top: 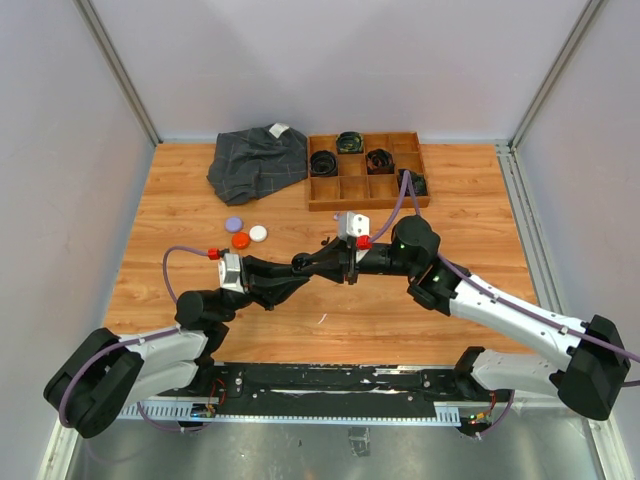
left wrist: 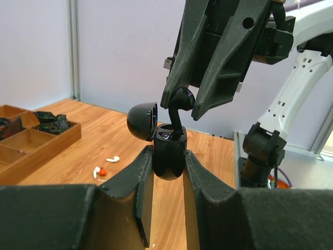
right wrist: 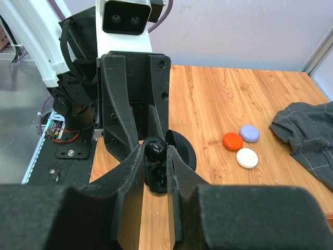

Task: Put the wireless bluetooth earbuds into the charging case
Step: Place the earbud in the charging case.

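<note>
Only the top view shows the left arm (top: pixel 262 285) and right arm (top: pixel 395 252) stretched flat, meeting over the table (top: pixel 180 200). The left gripper (left wrist: pixel 167 154) squeezes the open case (left wrist: pixel 168 162). Above the case, the right gripper (right wrist: pixel 155 152) pinches a black earbud (left wrist: pixel 179 110), its stem tip in the opening. Only the left wrist view shows loose buds (left wrist: pixel 112 159) left of the case.
</note>
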Tool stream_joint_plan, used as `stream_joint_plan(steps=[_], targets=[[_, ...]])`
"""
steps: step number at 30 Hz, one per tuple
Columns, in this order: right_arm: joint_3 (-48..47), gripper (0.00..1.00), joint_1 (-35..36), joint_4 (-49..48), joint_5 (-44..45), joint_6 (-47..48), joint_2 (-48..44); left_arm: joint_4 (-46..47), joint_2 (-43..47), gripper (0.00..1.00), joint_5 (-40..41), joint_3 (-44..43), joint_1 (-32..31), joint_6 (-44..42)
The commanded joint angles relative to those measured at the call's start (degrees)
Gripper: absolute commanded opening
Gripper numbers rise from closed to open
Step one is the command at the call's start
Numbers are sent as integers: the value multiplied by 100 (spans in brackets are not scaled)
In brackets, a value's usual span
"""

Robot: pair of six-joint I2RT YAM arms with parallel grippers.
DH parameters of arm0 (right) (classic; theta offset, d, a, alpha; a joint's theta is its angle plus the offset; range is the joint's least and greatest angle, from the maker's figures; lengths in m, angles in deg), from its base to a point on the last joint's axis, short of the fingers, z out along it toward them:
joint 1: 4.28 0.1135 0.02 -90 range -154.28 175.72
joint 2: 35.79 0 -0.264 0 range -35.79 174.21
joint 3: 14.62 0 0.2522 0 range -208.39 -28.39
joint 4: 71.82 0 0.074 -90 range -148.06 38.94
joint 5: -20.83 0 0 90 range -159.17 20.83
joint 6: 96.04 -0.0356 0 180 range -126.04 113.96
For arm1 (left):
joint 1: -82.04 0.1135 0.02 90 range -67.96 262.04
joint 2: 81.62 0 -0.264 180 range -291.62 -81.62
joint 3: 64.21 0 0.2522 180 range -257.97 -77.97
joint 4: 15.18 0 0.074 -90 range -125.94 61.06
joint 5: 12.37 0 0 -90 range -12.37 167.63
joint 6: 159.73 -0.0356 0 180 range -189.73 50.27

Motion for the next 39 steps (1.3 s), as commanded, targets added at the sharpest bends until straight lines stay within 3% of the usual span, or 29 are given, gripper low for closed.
stream_joint_plan(steps=[1, 21, 32, 39], targets=[[123, 19, 116, -261, -137, -40, 29, 1381, 84, 0, 63, -73, 43, 69], [292, 20, 116, -590, -340, -149, 29, 1383, 541, 0, 376, 124, 42, -3], [196, 33, 116, -386, -197, -46, 119, 1348, 385, 0, 264, 185, 42, -247], [159, 48, 116, -242, 82, -39, -10, 1268, 236, 0, 419, 257, 43, -489]])
